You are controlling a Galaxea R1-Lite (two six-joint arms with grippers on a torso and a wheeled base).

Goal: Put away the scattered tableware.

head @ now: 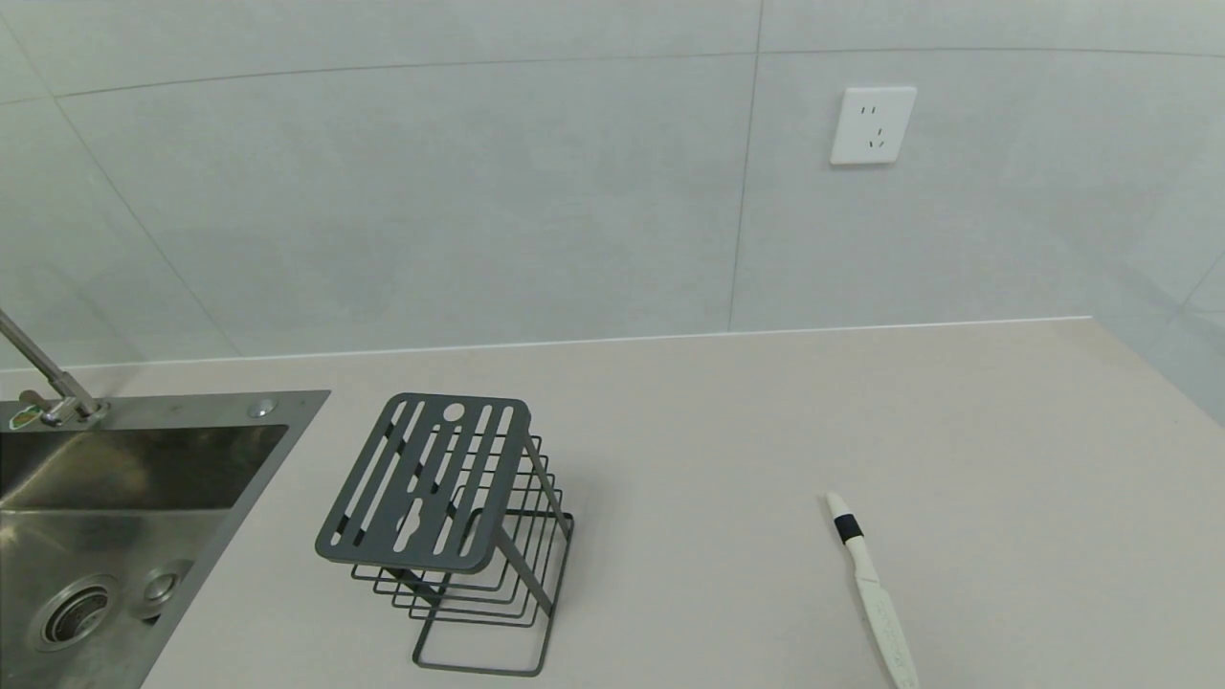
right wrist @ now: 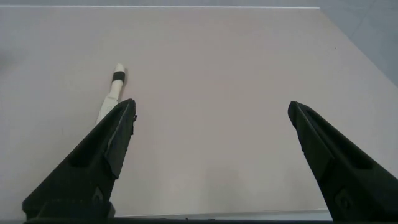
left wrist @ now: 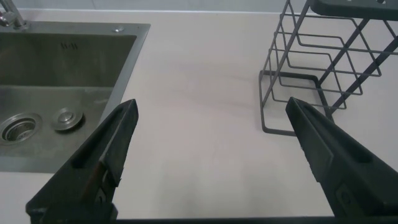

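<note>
A white knife (head: 869, 583) with a black band near its handle end lies flat on the beige counter at the right, its blade running toward the front edge. A dark grey wire knife rack (head: 450, 531) with a slotted top stands left of the middle. My left gripper (left wrist: 211, 109) is open above the bare counter between the sink and the rack's base (left wrist: 311, 68). My right gripper (right wrist: 211, 109) is open too, held above the counter, and the knife (right wrist: 112, 90) lies beside and partly behind one of its fingers (right wrist: 93, 168).
A steel sink (head: 124, 459) with a drain and a tap (head: 43, 373) sits at the left, its basin (left wrist: 62, 81) near my left gripper. A tiled wall with a white socket (head: 872, 125) stands behind. The counter's right edge (head: 1163, 392) slants off.
</note>
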